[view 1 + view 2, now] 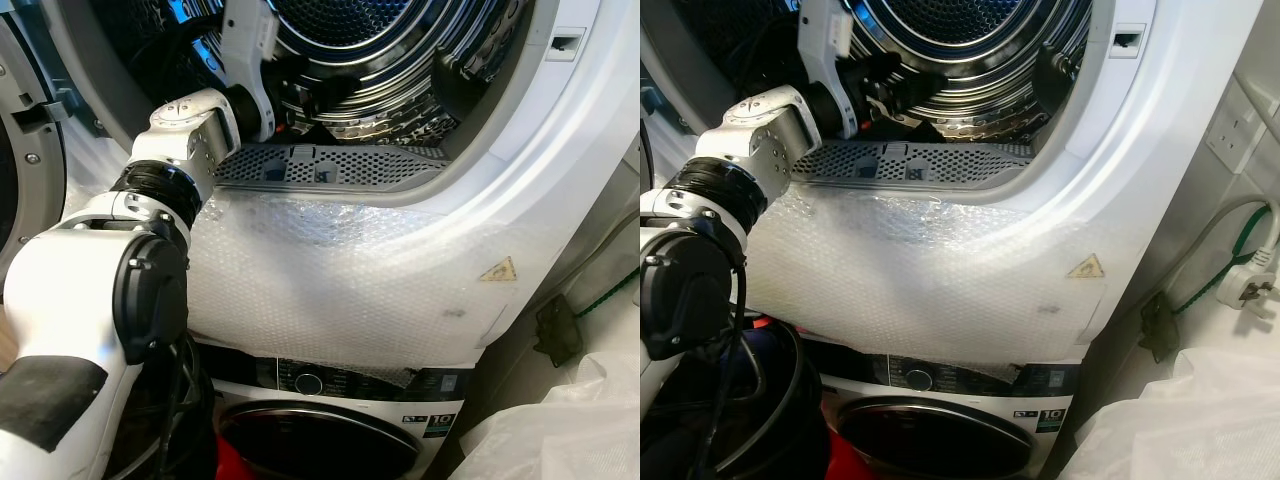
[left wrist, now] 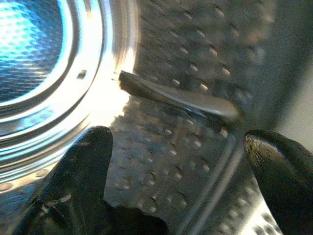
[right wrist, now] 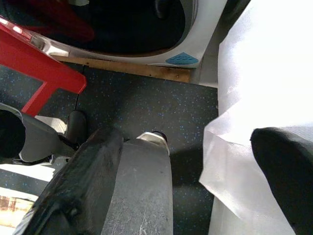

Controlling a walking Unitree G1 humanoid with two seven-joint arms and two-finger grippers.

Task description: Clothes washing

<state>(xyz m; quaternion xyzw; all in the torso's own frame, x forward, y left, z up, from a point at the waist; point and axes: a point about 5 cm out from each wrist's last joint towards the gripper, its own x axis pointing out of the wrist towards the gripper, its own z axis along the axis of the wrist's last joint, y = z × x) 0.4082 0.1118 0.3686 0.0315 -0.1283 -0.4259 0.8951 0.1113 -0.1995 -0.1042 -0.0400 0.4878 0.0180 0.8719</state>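
Nearest me, my right gripper (image 3: 181, 171) hangs idle by my side, black fingers spread wide, nothing between them, over dark speckled floor (image 3: 146, 107) with a red plastic frame (image 3: 44, 73) and crinkled white plastic sheeting (image 3: 264, 73) beside it. Ahead, the white front panel of the upper machine, wrapped in bubble film (image 1: 340, 270), sits above a second front-loader with a dark round door (image 1: 320, 440). Past the grey perforated lint grille (image 1: 320, 165) at the sill, my left arm reaches through the opening, and my left gripper (image 2: 176, 166) is inside the shiny dimpled steel drum (image 2: 186, 63), fingers wide apart and holding nothing, pointing at a raised paddle rib (image 2: 176, 95) on the drum wall. Clothes? I can't make any out in the part of the drum I see. I judge this the reach-in step: searching for laundry. Next I must sweep lower, find fabric, and close on it without snagging the rib.
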